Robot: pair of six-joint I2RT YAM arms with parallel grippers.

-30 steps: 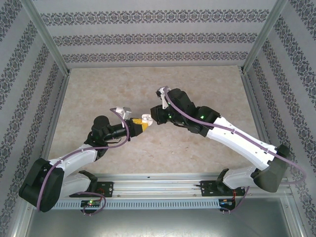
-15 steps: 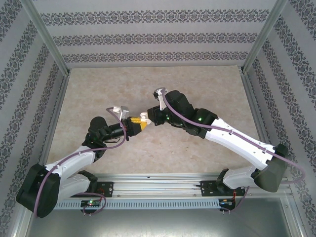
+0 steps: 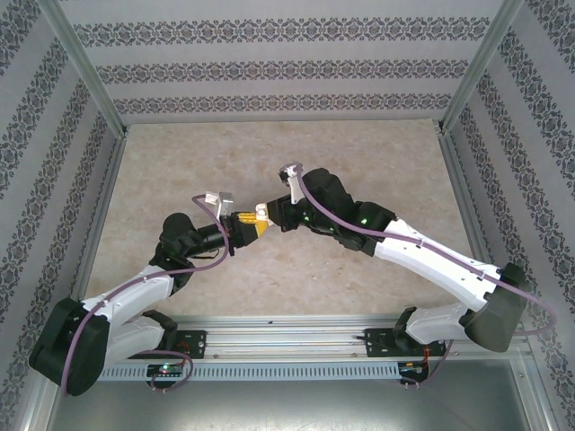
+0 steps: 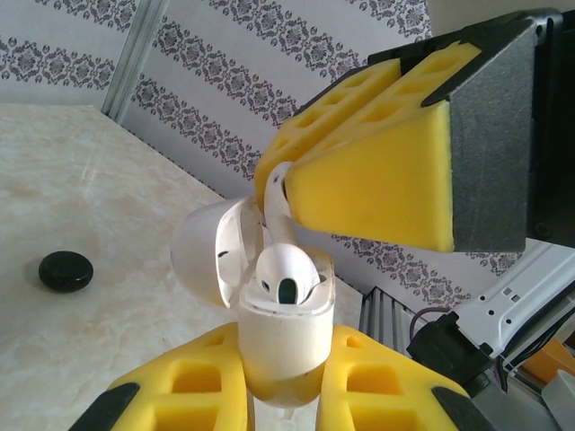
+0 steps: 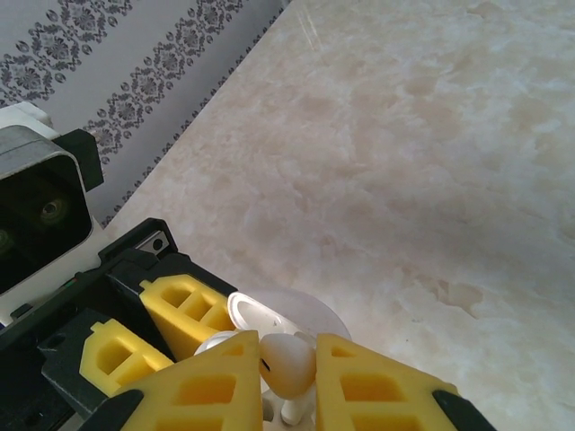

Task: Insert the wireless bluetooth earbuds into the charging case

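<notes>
Two claws, meeting tip to tip. Left claw (image 4: 283, 391): pinching the white charging case (image 4: 280, 332), lid (image 4: 202, 251) open toward 10 o'clock, one earbud (image 4: 286, 274) seated. Right claw (image 5: 287, 382): pinching the second earbud (image 5: 289, 361) at the case's 12 o'clock. Risk: misaligned stem jams on the rim, or the bud drops on release.

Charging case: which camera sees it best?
The left wrist camera: the charging case sits close up, lid open, with an earbud inside. The right wrist camera catches just its white edge; from the top camera it is a tiny white speck.
</notes>
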